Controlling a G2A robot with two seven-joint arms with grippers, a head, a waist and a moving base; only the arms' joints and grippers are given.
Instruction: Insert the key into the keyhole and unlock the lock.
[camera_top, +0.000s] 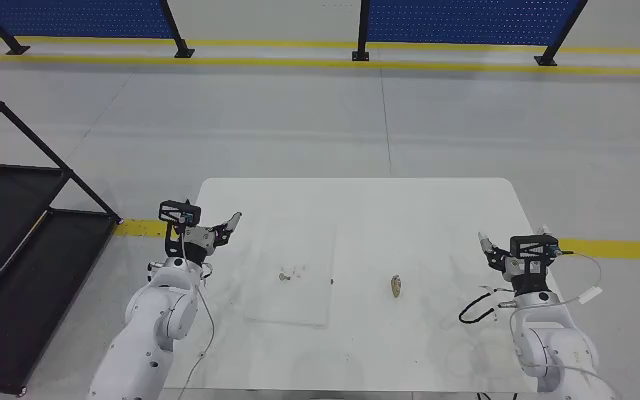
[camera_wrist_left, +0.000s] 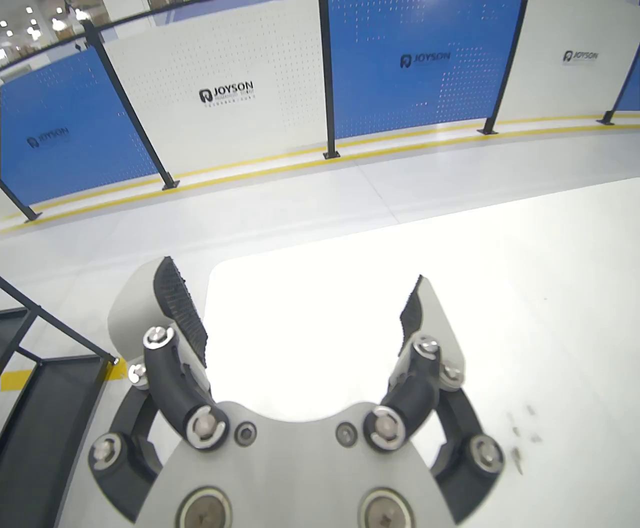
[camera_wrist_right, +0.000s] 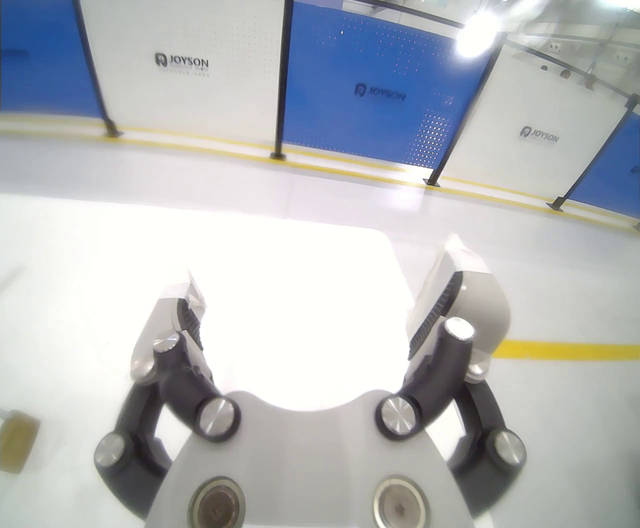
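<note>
**Nothing in hand yet: key & lock both lying loose on the table**

Ok, L gripper (camera_top: 232, 222) hangs over the table (camera_top: 430, 210) by its left edge, toward the far-left corner. Claw spread wide, nothing between the pads (camera_wrist_left: 182, 305). R gripper (camera_top: 484, 243) sits by the right edge, approx. level w/ the other one. It's gaping just as wide and just as empty.

Key (camera_top: 287, 274) lies flat, left of the table's middle, on a thin pale sheet (camera_top: 300, 305) that runs toward the near edge. Lock (camera_top: 397, 286), small and brass-coloured, lies right of the middle, well apart from the key & from both claws. It also peeks in beside the R gripper (camera_wrist_right: 325, 270) in that arm's wrist view (camera_wrist_right: 17, 440).

Progress, as I read it: zero steps done. Key not grasped, lock not steadied, no insertion, no turn. All of it's left to do.

Writing: logo w/ wordmark printed on the blue & white barrier panels (camera_wrist_left: 225, 130) behind the table, repeated panel to panel. Lock & key are too small to show any markings.
</note>
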